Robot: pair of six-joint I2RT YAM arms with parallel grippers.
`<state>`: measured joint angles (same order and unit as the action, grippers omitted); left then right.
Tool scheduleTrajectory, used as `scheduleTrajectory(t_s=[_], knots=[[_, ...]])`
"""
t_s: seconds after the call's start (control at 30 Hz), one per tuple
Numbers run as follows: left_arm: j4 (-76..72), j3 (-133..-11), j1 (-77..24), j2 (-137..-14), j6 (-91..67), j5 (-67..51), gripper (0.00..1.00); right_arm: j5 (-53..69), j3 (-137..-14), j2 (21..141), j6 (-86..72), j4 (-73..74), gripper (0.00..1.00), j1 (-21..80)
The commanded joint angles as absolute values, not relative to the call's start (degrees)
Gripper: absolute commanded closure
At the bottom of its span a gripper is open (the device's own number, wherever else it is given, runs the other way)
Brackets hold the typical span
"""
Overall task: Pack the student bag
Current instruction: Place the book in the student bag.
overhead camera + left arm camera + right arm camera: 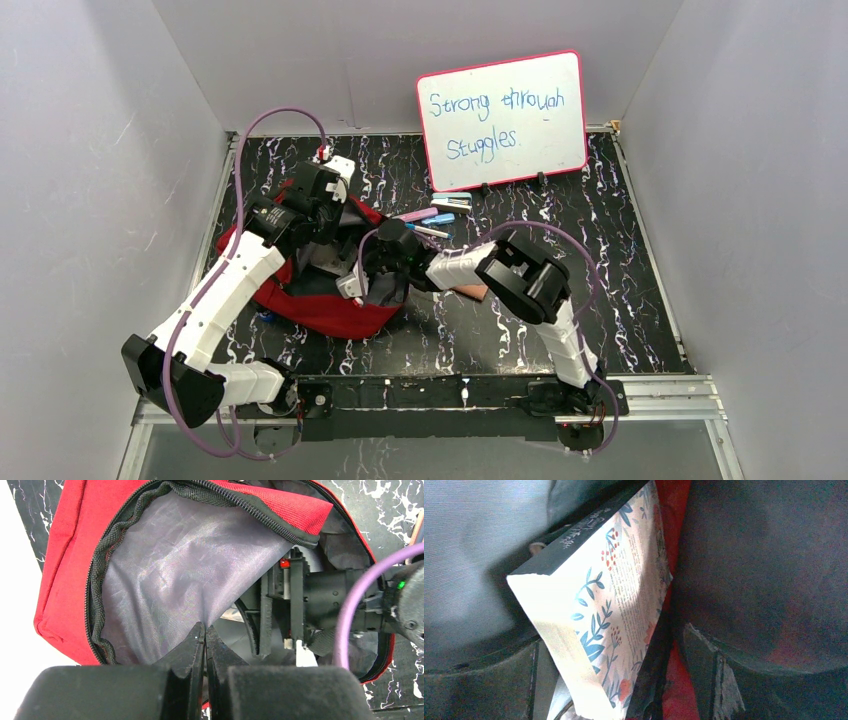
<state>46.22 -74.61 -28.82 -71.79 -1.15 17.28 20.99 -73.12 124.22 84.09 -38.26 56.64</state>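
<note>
Right hand [624, 700] is open around a floral book [609, 610] inside the red backpack [65, 580].

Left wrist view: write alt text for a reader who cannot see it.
The left gripper, fingers pinched shut on the grey lining, holds open a red backpack. The right arm, black with a purple cable, reaches into the opening from the right.

A book [609, 610] lies inside the student bag [330, 305], whiteboard [502, 120] behind it.
</note>
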Motion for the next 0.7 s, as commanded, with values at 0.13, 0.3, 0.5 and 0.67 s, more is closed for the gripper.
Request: scheduleTrajectory(t_s=[0.13, 0.3, 0.5, 0.67], knots=[[44.6, -74.1, -28.7, -70.4, -1.9, 16.4, 1.0, 21.9, -70.1, 115.4, 85.2, -32.9, 0.09, 56.1], [44.4, -74.1, -28.7, -70.4, -2.0, 16.0, 1.0, 23.3, -74.3, 115.9, 84.6, -26.3, 0.14, 56.1], [45.1, -74.6, -28.7, -70.2, -2.2, 16.0, 1.0, 23.7, -87.5, 122.0, 83.2, -16.4, 0.15, 56.1], [45.3, -75.2, -28.7, -70.5, -2.1, 16.1, 1.0, 23.9, -97.3, 125.6, 82.4, -7.0, 0.1, 56.1]])
